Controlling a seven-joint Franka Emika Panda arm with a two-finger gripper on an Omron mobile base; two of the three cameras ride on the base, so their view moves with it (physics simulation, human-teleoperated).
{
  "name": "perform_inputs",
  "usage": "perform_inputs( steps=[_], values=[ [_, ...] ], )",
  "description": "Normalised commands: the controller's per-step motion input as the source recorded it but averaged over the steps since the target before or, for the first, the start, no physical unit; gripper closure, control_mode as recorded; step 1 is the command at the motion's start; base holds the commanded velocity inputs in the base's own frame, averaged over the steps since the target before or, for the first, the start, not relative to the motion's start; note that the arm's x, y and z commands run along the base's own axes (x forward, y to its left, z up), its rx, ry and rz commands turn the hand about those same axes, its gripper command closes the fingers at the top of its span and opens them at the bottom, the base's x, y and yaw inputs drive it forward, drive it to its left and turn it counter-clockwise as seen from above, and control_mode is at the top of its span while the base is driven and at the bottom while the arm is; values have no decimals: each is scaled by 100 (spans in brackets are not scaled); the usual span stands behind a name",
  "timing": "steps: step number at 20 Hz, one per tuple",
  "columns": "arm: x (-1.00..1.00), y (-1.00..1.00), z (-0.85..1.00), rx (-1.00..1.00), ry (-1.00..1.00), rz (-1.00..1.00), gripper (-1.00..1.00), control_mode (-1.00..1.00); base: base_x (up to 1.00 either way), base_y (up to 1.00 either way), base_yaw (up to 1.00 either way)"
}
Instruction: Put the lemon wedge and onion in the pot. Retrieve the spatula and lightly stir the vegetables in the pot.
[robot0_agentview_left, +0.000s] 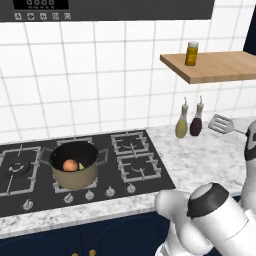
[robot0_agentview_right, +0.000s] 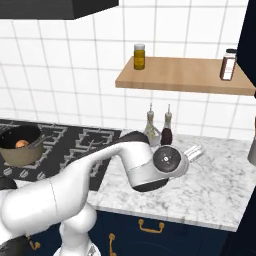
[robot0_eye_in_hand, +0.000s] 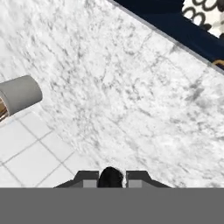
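Left base view, stove: black hob (robot0_agentview_left: 75, 165) sits in the marble tabletop (robot0_agentview_left: 200, 160), with the tiled wall behind it.
Tabletop: bare marble to the right of the hob, where I am working.
Shelf: wooden shelf (robot0_agentview_left: 215, 67) on the wall carries a yellow jar (robot0_agentview_left: 191, 53).
Pot: the pot (robot0_agentview_left: 75, 165) stands on a front burner on the left half of the hob, upright.
Bottles: a yellow-green bottle (robot0_agentview_left: 181, 122) and a dark bottle (robot0_agentview_left: 196, 121) stand side by side against the wall, between hob and spatula.
Spatula: the spatula (robot0_agentview_left: 221, 123) lies on the marble, its slotted head just right of the bottles and its handle running toward my wrist.
Gripper: the gripper (robot0_eye_in_hand: 111, 176) shows a dark shape between its two tips in the hand view, which I judge to be the spatula's handle pinched there.
Onion: the onion (robot0_agentview_left: 70, 165) lies inside the pot.
Lemon wedge: the lemon wedge (robot0_agentview_left: 81, 166) lies in the pot, just beside the onion.
Progress: both vegetables are in; the spatula seems to be in hand; carrying it to the pot and stirring are left.
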Motion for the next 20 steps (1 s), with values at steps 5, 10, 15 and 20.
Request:
perform_inputs(
  steps=[5, 10, 15, 20],
  values=[
    [-8, 63, 88, -69, -18, 47, 100, -100, 0, 0, 0],
    [-10, 55, 90, -72, -21, 48, 100, -100, 0, 0, 0],
    [0, 55, 76, -76, -18, 43, 100, -100, 0, 0, 0],
    [0, 71, 46, -92, -7, 30, 100, -100, 0, 0, 0]
  ],
)
